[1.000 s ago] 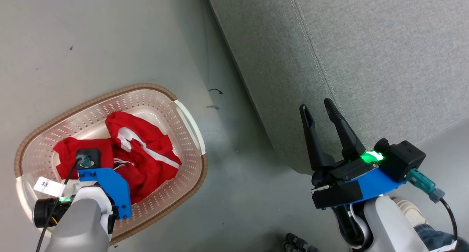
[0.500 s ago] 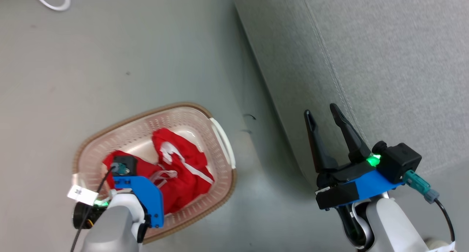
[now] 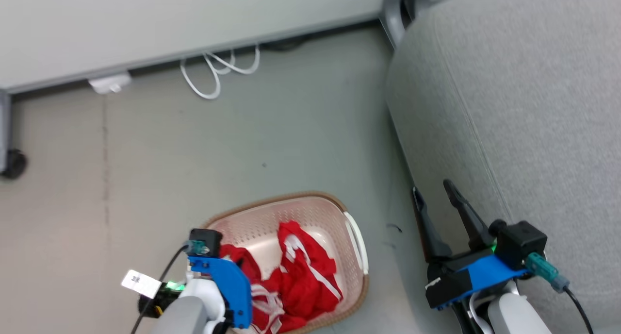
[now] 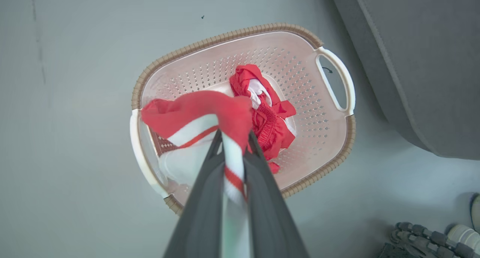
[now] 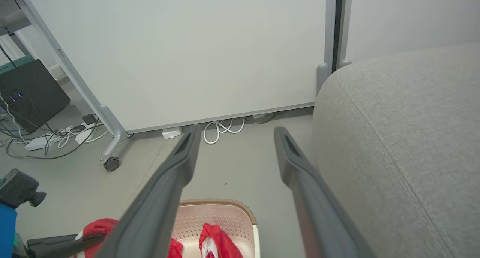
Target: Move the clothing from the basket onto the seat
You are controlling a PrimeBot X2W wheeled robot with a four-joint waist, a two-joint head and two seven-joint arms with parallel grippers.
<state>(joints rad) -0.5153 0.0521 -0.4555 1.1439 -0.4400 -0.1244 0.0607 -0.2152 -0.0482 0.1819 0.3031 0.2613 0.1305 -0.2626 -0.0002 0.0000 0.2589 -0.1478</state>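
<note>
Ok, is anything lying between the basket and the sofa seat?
No, just a strip of bare grey floor with a small dark scuff between the basket and the seat. The head view shows it, and the left wrist view agrees.

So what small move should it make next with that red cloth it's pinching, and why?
Probably swing the left gripper rightward toward the light grey fabric seat. It is shut on one bright red white-striped garment, which hangs above the cream perforated plastic basket, and the seat stands just right of the basket.
</note>
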